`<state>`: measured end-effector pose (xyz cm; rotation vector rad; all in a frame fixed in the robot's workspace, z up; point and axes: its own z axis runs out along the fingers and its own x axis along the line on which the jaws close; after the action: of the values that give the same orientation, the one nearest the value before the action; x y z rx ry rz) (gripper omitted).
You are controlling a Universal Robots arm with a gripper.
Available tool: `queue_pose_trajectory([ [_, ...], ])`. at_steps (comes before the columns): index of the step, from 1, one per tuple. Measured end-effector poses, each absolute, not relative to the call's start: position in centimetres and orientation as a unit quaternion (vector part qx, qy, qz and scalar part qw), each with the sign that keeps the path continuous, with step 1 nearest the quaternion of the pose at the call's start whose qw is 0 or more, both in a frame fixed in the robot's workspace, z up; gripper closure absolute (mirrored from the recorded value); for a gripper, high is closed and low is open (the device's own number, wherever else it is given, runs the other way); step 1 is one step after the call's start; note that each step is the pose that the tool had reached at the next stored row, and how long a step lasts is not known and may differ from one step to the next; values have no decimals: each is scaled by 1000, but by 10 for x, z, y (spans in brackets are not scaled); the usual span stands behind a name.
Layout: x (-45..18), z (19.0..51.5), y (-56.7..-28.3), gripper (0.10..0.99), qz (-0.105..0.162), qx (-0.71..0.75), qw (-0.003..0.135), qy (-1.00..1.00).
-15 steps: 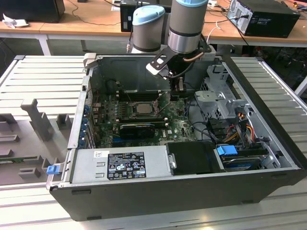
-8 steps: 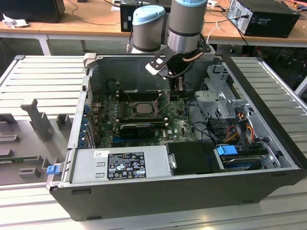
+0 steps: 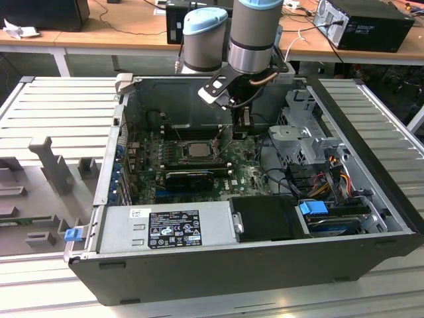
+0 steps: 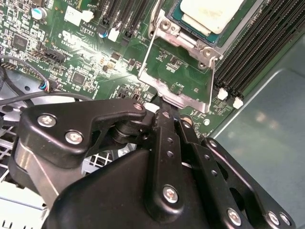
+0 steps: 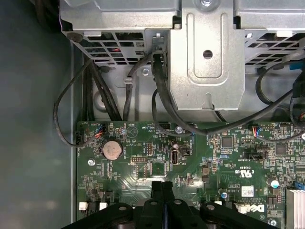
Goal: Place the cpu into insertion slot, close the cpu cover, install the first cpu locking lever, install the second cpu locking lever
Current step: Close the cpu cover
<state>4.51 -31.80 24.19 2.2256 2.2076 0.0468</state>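
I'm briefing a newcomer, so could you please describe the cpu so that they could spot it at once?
Look inside the open computer case at the green motherboard on its floor. Near the board's middle, between rows of long black memory slots, lies the cpu: the only small flat square with a pale metal top.

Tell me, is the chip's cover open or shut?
Open. The cpu cover stands swung away from the cpu, whose metal top lies bare; the pincer is at the cover's free edge.

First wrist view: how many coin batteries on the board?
1. The coin battery sits on the green board, near the black cables. Others may hide beneath the gripper.
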Motion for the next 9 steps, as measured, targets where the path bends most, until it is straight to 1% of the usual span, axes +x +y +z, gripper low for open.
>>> queue_pose_trajectory([
  [9, 41, 242, -318, 980, 15, 710, 3, 704],
])
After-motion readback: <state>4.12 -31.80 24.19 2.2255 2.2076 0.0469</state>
